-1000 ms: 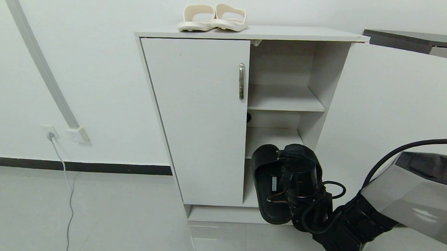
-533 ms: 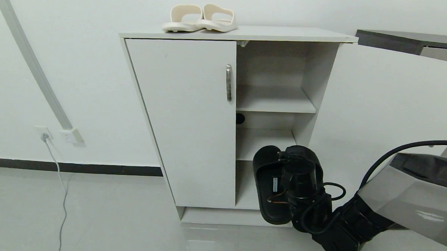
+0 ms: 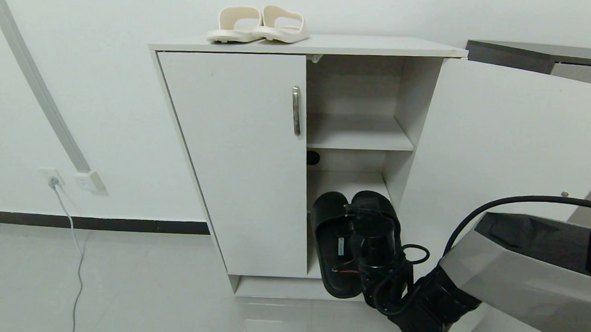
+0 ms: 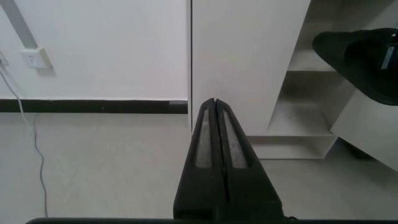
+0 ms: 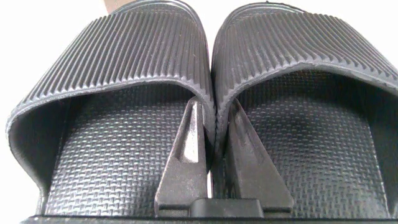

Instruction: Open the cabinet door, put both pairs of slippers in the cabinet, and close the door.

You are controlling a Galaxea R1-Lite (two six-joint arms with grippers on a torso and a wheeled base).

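Black slippers [image 3: 334, 246] clamped in the right claw [image 5: 214, 109] have shifted left before the cabinet [image 3: 232, 159]; left claw [image 4: 214, 102] closed, empty.

The right gripper [image 5: 214, 118] is clamping the black slippers [image 5: 118, 124] together, one finger inside each slipper. Those fingers [image 5: 185, 162] are reaching up to the strap openings and squeezing the two inner walls between them. The ribbed straps [image 5: 292, 56] are arching side by side and pressing against each other down the middle. The textured footbeds [image 5: 329, 143] are lying below them, and a white surface [image 5: 37, 25] is showing beyond the strap tops.
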